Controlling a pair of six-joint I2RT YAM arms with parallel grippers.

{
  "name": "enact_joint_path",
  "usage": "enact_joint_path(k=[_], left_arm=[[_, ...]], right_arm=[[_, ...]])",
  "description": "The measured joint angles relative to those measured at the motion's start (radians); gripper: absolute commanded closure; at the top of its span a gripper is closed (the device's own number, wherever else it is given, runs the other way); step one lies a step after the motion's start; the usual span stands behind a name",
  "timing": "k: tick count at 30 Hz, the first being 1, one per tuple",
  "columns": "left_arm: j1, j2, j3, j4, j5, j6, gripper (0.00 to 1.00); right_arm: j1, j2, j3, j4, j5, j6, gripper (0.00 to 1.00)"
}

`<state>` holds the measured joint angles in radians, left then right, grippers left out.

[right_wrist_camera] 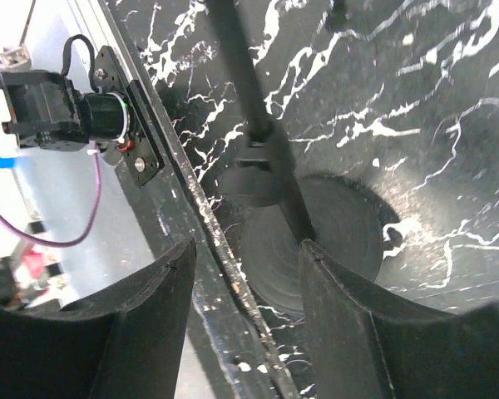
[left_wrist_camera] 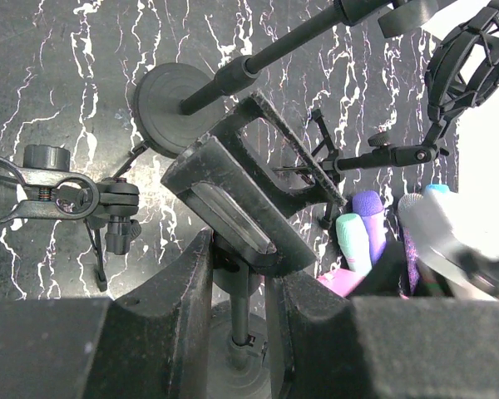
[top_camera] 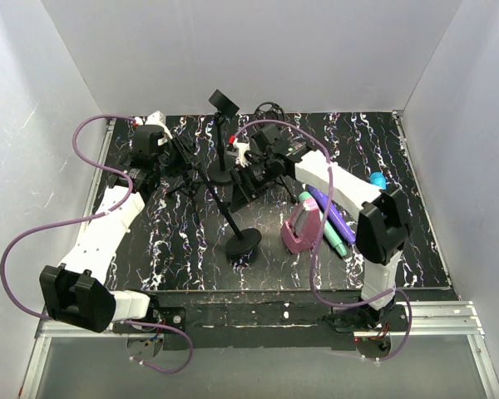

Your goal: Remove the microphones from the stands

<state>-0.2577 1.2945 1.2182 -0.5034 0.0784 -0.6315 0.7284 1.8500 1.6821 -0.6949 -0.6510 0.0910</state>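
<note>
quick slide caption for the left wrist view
Left end effector shut on a thin stand rod beneath a black clamp frame.

top view: right gripper (top_camera: 249, 174) lost in dark tangle of stands, contact cannot tell.
left wrist view: grey microphone-like body (left_wrist_camera: 437, 229) blurred, cut by right edge. shock mount (left_wrist_camera: 470, 58) dark against white background, cut at top-right corner. stand pole (left_wrist_camera: 258, 62) runs off top edge. black clip (left_wrist_camera: 249, 187): lower stem buried between clamped left gripper (left_wrist_camera: 239, 258) fingers. pink object (left_wrist_camera: 339, 284) mostly behind finger.
right wrist view: blurred pole (right_wrist_camera: 245, 83) cut by top edge; round base (right_wrist_camera: 333, 233) partly behind finger (right_wrist_camera: 358, 324); left side overexposed.
</note>
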Motion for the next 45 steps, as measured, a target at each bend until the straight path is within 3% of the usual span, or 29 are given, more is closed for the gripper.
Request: enact_joint_path(k=[10,21,23,28,32,35,40,43,45], left_arm=[[0.0,-0.019,0.0,0.003,-0.001,0.038,1.0],[0.0,-0.028,0.0,0.003,-0.001,0.055,1.0],[0.0,-0.028,0.0,0.003,-0.001,0.055,1.0],[0.0,-0.028,0.0,0.003,-0.001,0.056,1.0],[0.0,-0.028,0.0,0.001,-0.004,0.057,1.0],[0.0,-0.028,0.0,-0.001,-0.009,0.05,1.0],[0.004,-0.027,0.0,-0.004,-0.001,0.034,1.0],[0.009,-0.027,0.0,-0.02,0.019,0.03,1.0],[0.012,-0.026,0.0,-0.024,0.022,0.032,1.0]], right_arm=[[-0.021,0.115,0.09,-0.006,-0.021,0.206,0.37],[-0.014,0.164,0.122,0.015,-0.045,0.272,0.39],[-0.013,0.18,0.123,0.014,-0.048,0.275,0.44],[-0.01,0.199,0.123,0.025,-0.105,0.293,0.89],[-0.011,0.198,0.129,0.037,-0.113,0.244,0.97],[-0.007,0.189,0.129,0.039,-0.115,0.127,0.99],[0.076,0.064,0.035,0.099,0.072,-0.348,0.99],[0.157,-0.12,-0.261,0.37,0.218,-0.735,0.99],[0.195,-0.223,-0.508,0.671,0.262,-0.998,0.99]])
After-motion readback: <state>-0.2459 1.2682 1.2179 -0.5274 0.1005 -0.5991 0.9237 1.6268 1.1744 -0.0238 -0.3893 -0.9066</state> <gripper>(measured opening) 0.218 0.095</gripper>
